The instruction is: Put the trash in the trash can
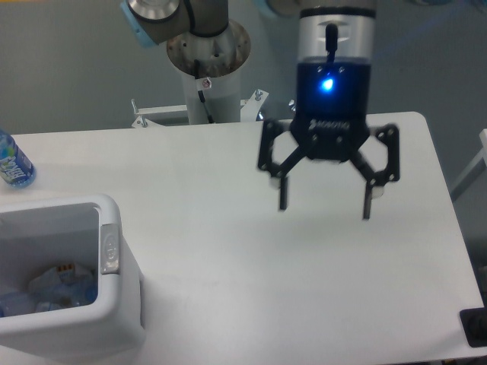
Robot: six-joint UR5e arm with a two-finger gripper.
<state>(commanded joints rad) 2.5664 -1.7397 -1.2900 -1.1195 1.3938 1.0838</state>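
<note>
The trash can (114, 304) is a white boxy bin at the lower left, with a grey oval latch (110, 248) on its right wall. Inside it lies the trash (57, 285): a crumpled white wrapper and a crushed clear plastic bottle, partly hidden by the bin's wall. My gripper (325, 209) hangs open and empty over the right half of the table, far from the bin. A blue light glows on its black body.
A bottle with a bright blue label (13, 163) stands at the table's far left edge. The white table (228, 251) has a rounded far right corner. The arm's base column (207, 68) rises behind the table. A black object (475, 328) sits at the lower right.
</note>
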